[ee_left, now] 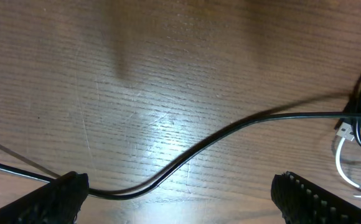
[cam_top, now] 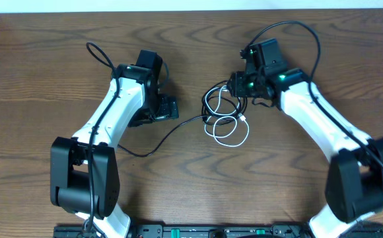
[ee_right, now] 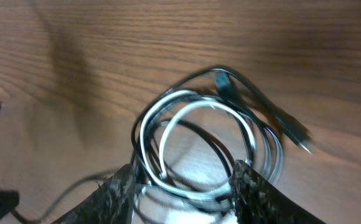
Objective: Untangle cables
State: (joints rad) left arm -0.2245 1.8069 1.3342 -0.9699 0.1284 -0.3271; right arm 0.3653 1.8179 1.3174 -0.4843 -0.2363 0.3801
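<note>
left gripper [ee_left: 183, 196]: fingers wide, empty, low over the black cable [ee_left: 230, 129] trailing from the tangle [cam_top: 226, 119] | right gripper [ee_right: 183, 193]: fingers half spread above tangle's white cable [ee_right: 196, 102] loops, mid-table [cam_top: 178, 39], no grip yet | risk: a pull could drag the whole coil and cinch crossings; plug end [ee_right: 295, 134] may snag

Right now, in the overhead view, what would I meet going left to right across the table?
left arm's base → left gripper → tangle of white and black cables → right gripper → right arm's base. The lone black cable running under the left gripper spans too much of the width to place.
</note>
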